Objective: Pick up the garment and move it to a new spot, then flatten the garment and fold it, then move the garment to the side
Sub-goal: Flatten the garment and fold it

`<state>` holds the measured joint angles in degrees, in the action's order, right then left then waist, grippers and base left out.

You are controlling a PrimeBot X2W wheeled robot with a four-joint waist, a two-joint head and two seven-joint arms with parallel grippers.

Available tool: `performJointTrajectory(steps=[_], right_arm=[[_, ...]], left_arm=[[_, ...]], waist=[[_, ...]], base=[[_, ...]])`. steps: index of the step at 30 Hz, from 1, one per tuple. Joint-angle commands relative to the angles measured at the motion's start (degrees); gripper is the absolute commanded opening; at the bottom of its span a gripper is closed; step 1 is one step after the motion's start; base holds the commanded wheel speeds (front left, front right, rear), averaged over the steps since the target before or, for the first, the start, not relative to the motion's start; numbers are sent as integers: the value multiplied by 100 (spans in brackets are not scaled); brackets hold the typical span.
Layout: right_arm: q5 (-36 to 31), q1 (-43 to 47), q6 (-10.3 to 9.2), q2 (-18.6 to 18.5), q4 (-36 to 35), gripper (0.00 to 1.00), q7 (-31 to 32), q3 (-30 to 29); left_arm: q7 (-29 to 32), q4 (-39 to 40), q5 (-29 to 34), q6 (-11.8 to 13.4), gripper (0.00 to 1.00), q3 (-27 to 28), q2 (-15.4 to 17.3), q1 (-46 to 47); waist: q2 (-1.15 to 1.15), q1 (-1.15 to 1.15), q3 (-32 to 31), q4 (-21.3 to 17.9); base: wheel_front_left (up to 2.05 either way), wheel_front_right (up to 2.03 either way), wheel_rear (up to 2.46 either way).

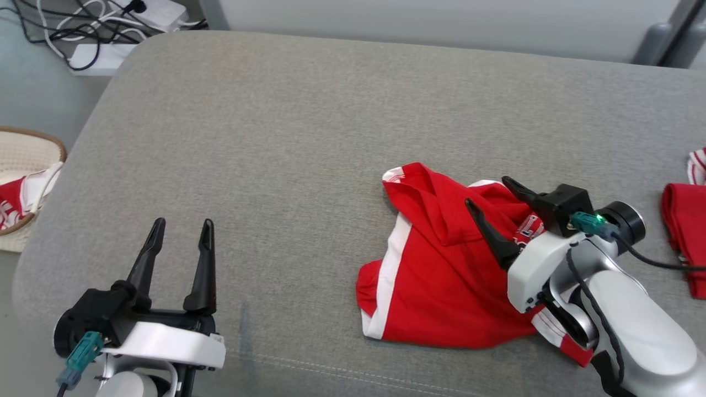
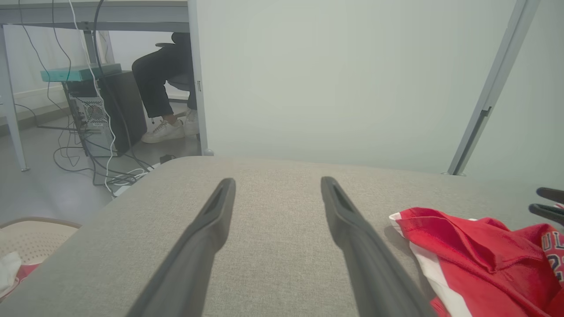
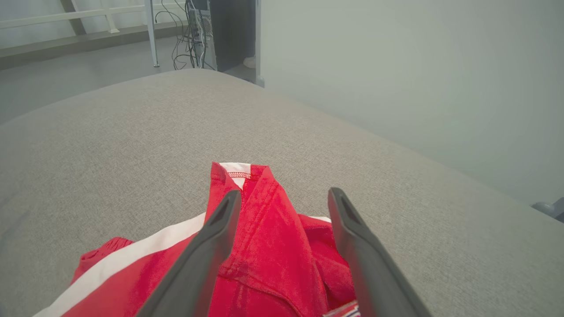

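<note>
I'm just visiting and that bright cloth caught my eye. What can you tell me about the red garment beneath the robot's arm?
The red garment looks like thin sports knit with white side stripes and a printed patch. It lies crumpled, folds raised, on the grey padded surface, right of centre. The right gripper hangs open over it; contact is unclear.

Wicker basket point(image 1: 47, 138) left of grey cushion point(image 1: 309, 121); cables point(image 1: 83, 22) on floor; seated person's legs point(image 2: 154, 79) by computer tower point(image 2: 90, 116).

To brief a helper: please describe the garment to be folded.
On the grey cushion, look right of centre. The crumpled red garment with white stripes lies under the right gripper; another red cloth lies apart at the right edge.
</note>
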<state>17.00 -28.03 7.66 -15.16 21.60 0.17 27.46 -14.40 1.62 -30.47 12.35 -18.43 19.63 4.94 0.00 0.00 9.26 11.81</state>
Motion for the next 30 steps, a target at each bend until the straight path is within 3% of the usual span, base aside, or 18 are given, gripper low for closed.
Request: performJointTrajectory(steps=[1, 9, 15, 16, 17, 18, 25, 30], right_arm=[[104, -281, -17, -53, 46, 100, 87, 278], [697, -1374, -17, -239, 1122, 100, 436, 1557], [1317, -1823, -17, -314, 1682, 100, 949, 2409], [1405, -1887, -17, -338, 1735, 78, 1001, 2512], [1485, -1953, -17, -356, 1755, 34, 980, 2584], [1566, -2011, -17, -371, 1783, 0, 951, 2623], [1891, -2171, -17, -501, 1711, 0, 550, 2633], [2069, -1954, -17, -863, 1268, 0, 157, 2324]], left_arm=[[-60, 59, 82, -83, 100, 195, 45, 378], [-60, -342, 275, -497, 100, 178, -430, 691], [-60, -556, 432, -754, 100, 369, -678, 741], [-60, -579, 460, -790, 100, 413, -709, 744], [-60, -598, 483, -830, 100, 458, -740, 747], [-60, -614, 510, -868, 100, 506, -765, 750], [-60, -678, 693, -1053, 100, 781, -868, 744], [-60, -701, 825, -1162, 100, 996, -911, 699]], waist=[[0, 0, 158, 333], [0, 0, 271, 883], [0, 0, 267, 995], [0, 0, 267, 991], [0, 0, 267, 979], [0, 0, 269, 960], [0, 0, 267, 722], [0, 0, 264, 395]], base=[[0, 0, 0], [0, 0, 0], [0, 0, 0], [0, 0, 0], [0, 0, 0], [0, 0, 0], [0, 0, 0], [0, 0, 0]])
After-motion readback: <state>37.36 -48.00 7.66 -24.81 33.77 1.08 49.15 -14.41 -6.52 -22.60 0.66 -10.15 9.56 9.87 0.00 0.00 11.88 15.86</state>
